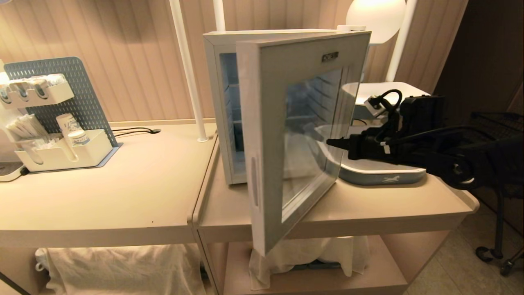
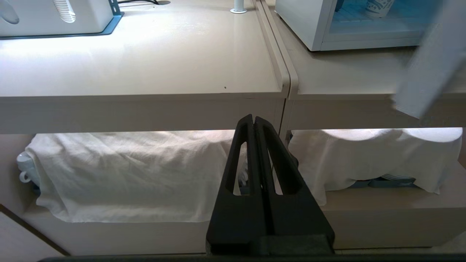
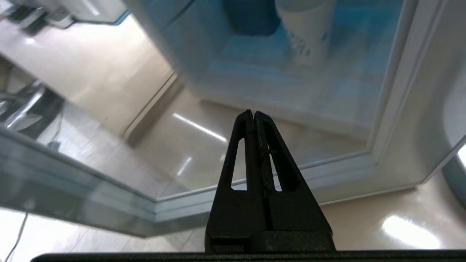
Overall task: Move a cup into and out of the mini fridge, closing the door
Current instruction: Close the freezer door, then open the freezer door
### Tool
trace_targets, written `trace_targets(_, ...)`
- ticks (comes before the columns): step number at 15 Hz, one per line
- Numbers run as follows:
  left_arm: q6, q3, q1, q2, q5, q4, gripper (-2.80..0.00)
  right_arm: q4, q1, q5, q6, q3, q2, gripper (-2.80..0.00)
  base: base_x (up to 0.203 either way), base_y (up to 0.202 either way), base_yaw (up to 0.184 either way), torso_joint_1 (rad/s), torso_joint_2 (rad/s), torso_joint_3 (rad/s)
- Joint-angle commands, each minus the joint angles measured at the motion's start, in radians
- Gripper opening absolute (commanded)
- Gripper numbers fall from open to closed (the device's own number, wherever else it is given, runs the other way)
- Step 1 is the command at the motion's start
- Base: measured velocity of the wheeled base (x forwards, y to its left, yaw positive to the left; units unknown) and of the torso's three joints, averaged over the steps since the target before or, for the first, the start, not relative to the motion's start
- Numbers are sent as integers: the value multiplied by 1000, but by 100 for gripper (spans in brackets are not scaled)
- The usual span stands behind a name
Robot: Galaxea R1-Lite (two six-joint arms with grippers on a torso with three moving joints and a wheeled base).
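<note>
While the door [image 1: 286,139] stands partly open, the scene reads:
Mini fridge [image 1: 223,106]: on the right-hand desk [image 1: 360,205], near its back left corner.
Cup [image 3: 307,32]: upright inside on the fridge floor, seen through the glass.
Right gripper [image 1: 333,143]: fingers pressed together, empty, at the door's outer face.
Left gripper [image 2: 253,122]: fingers pressed together, empty, low before the desks' front edge.
Organiser tray [image 1: 61,157]: paper cups [image 1: 73,131] inside, left desk's back left corner.
</note>
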Motion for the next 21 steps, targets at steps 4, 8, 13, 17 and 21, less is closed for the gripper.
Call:
trace_targets(4, 0, 2, 0, 0, 0, 0, -280, 134, 115, -289, 5, -349, 186, -280, 0, 0, 0, 0, 0, 0)
trace_targets(8, -2, 2, 0, 0, 0, 0, -280, 208, 225, -577, 2, -597, 370, -280, 0, 0, 0, 0, 0, 0)
trace_targets(13, 0, 2, 0, 0, 0, 0, -280, 200, 249, -594, -8, -441, 273, -280, 0, 0, 0, 0, 0, 0)
trace_targets(17, -2, 2, 0, 0, 0, 0, -280, 176, 240, -750, -11, -204, 27, -280, 0, 0, 0, 0, 0, 0)
trace_targets(21, -5, 2, 0, 0, 0, -1, -280, 169, 154, -1123, -21, 79, -363, -280, 0, 0, 0, 0, 0, 0)
